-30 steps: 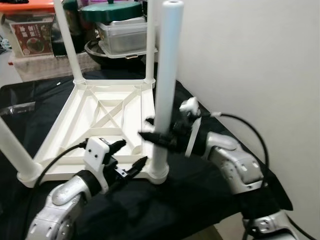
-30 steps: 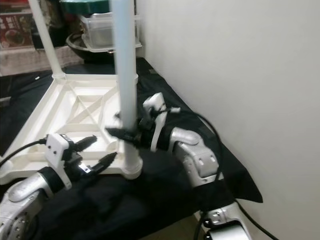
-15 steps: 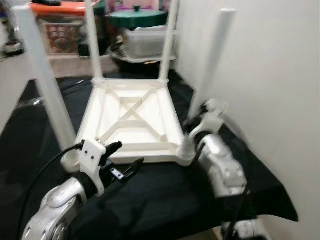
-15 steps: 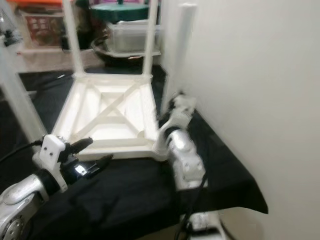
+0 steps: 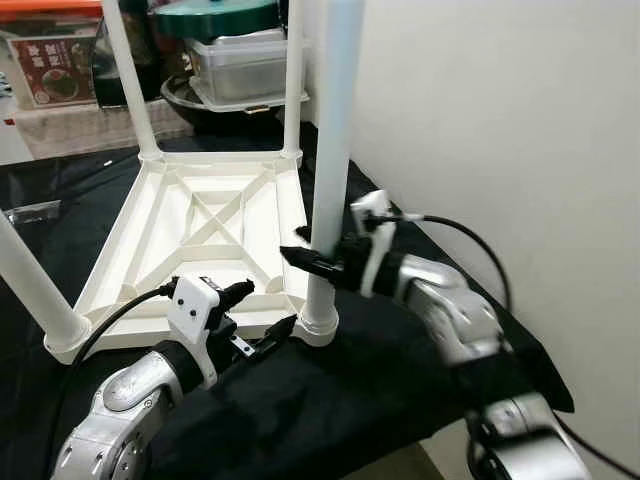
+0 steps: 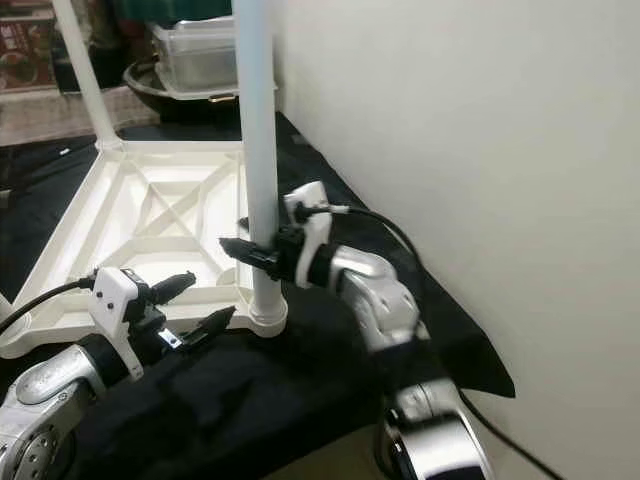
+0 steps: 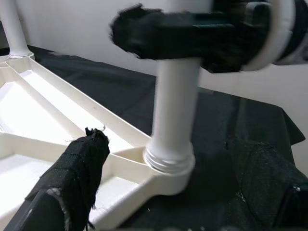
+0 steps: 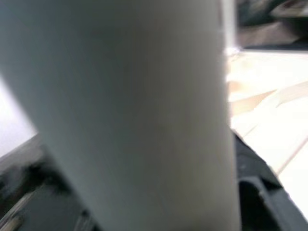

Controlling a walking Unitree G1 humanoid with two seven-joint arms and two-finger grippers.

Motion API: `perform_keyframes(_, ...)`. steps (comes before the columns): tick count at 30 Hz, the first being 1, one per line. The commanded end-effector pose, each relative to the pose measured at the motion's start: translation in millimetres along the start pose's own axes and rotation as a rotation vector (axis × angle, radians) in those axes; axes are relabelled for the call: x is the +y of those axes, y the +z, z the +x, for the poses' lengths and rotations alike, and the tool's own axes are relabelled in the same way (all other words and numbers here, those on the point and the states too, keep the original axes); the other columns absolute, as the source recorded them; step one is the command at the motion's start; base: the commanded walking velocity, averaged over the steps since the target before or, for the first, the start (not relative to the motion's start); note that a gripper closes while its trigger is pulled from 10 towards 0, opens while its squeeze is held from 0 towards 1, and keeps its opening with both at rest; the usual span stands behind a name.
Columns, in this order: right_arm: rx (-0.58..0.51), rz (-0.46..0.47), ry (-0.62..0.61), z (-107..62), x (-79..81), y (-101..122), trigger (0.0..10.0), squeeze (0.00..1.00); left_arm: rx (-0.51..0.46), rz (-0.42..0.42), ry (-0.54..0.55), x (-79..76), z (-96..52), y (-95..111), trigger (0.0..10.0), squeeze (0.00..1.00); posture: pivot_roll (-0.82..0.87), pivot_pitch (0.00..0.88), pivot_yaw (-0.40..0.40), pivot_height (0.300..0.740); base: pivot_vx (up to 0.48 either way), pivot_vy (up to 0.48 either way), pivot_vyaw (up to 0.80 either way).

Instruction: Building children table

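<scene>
A black cloth (image 5: 330, 400) covers the work surface, set against a pale wall (image 5: 500, 120); on it lies the white plastic children's table (image 5: 190, 245), upside down, its ribbed underside showing a cross brace; legs stand up from its corners, two at the far side and one at the near left (image 5: 30, 285). The near right leg (image 5: 328, 150) stands upright in its corner socket (image 5: 318, 325), a ridged collar showing where tube meets socket in the left wrist view; how fully seated it is I cannot tell.

The right gripper (image 5: 318, 262) is clamped round this leg low down, a little above the socket, its black fingers closed on the tube; the right wrist view is blurred by the pale tube close up. The left gripper (image 5: 262, 318) hovers just beside the same corner, its fingers (image 7: 79, 163) apart and holding nothing, one over the frame rim, the other over the cloth.

Behind the table stand a clear storage box (image 5: 240, 65), a green lid (image 5: 215, 18) and a printed carton (image 5: 55, 75).

The table looks light, stiff and smooth; a round glossy tube may slip or turn in the pads, so a low grip near the socket seems soundest, with the frame corner steadied against tipping.
</scene>
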State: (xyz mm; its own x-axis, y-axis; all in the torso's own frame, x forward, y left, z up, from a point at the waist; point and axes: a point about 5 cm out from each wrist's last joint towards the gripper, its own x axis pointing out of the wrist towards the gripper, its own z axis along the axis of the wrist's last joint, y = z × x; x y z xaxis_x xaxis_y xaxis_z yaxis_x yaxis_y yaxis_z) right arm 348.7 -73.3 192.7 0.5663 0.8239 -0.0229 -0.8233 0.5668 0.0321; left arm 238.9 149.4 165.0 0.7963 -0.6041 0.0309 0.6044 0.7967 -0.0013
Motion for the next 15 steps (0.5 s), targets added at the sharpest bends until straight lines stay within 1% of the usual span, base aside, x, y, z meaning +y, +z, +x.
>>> perform_keyframes(1, 0.119, 0.051, -0.242, 1.7, -16.9, -23.6, 0.0, 0.00, 0.006, 0.002, 0.006, 0.3, -3.1, -0.2, 10.0, 0.00, 0.05, 0.000, -0.077, 0.740, 0.000, 0.000, 0.00)
perform_keyframes(2, 0.130, 0.081, -0.714, -17.3, -44.1, -33.7, 0.0, 0.00, 0.007, -0.001, 0.009, -1.0, -4.5, -0.8, 10.0, 0.00, 0.05, 0.000, -0.080, 0.740, 0.000, 0.000, 0.00)
perform_keyframes(3, 0.142, 0.112, -1.002, -37.4, -52.5, -41.8, 0.0, 0.00, 0.009, -0.004, 0.009, -2.0, -5.3, -1.2, 10.0, 0.00, 0.05, 0.000, -0.077, 0.740, 0.000, 0.000, 0.00)
perform_keyframes(4, 0.143, 0.135, -1.113, -50.9, -48.4, -47.2, 0.0, 0.00, 0.010, -0.006, 0.008, -2.6, -5.6, -1.5, 10.0, 0.00, 0.05, 0.000, -0.074, 0.740, 0.000, 0.000, 0.00)
perform_keyframes(5, 0.141, 0.149, -1.143, -57.8, -43.4, -49.5, 0.0, 0.00, 0.011, -0.008, 0.007, -3.0, -5.7, -1.7, 10.0, 0.00, 0.05, 0.000, -0.074, 0.740, 0.000, 0.000, 0.00)
perform_keyframes(6, 0.141, 0.149, -1.143, -57.8, -43.4, -49.5, 0.0, 0.00, 0.011, -0.008, 0.007, -3.0, -5.7, -1.7, 10.0, 0.00, 0.05, 0.000, -0.074, 0.740, 0.000, 0.000, 0.00)
perform_keyframes(7, 0.141, 0.192, -1.029, -49.0, -29.1, -49.1, 5.5, 0.00, 0.013, -0.008, 0.005, -2.7, -5.5, -2.2, 10.0, 0.00, 0.04, 0.000, -0.065, 0.740, 0.000, 0.000, 0.00)
perform_keyframes(8, 0.139, 0.221, -0.952, -42.7, -19.9, -48.2, 5.5, 0.00, 0.014, -0.007, 0.004, -2.5, -5.3, -2.6, 10.0, 0.00, 0.04, 0.000, -0.063, 0.740, 0.000, 0.000, 0.00)
perform_keyframes(9, 0.139, 0.221, -0.952, -42.7, -19.9, -48.2, 5.5, 0.00, 0.014, -0.007, 0.004, -2.5, -5.3, -2.6, 10.0, 0.00, 0.04, 0.000, -0.063, 0.740, 0.000, 0.000, 0.00)
perform_keyframes(10, -0.002, 0.170, -0.738, -30.8, -5.0, -27.1, 10.0, 0.00, 0.011, -0.008, -0.013, -2.6, -3.0, -1.1, 10.0, 0.00, 0.02, 0.000, -0.051, 0.740, 0.000, 0.000, 0.00)
perform_keyframes(11, -0.059, 0.159, -0.648, -26.7, -3.1, -17.7, 10.0, 1.00, 0.011, -0.006, -0.021, -2.5, -1.2, -1.1, 10.0, 0.00, 0.02, 0.000, -0.046, 0.740, 0.000, 0.000, 0.00)
perform_keyframes(12, -0.092, 0.155, -0.590, -24.3, -2.2, -12.0, 10.0, 1.00, 0.012, -0.004, -0.026, -2.4, -0.1, -1.2, 10.0, 0.00, 0.02, 0.000, -0.046, 0.740, 0.000, 0.000, 0.00)
perform_keyframes(13, -0.123, 0.160, -0.462, -16.5, -0.4, -2.7, 10.0, 1.00, 0.012, -0.002, -0.029, -1.6, 0.9, -1.1, 10.0, 0.00, 0.01, 0.000, -0.043, 0.740, 0.000, 0.000, 0.00)
perform_keyframes(14, -0.123, 0.160, -0.462, -16.5, -0.4, -2.7, 10.0, 1.00, 0.012, -0.002, -0.029, -1.6, 0.9, -1.1, 10.0, 0.00, 0.01, 0.000, -0.043, 0.740, 0.000, 0.000, 0.00)
perform_keyframes(15, -0.140, 0.161, -0.380, -11.7, 1.2, 3.5, 10.0, 1.00, 0.011, -0.001, -0.031, -1.0, 1.5, -0.9, 10.0, 0.00, 0.01, 0.000, -0.043, 0.740, 0.000, 0.000, 0.00)
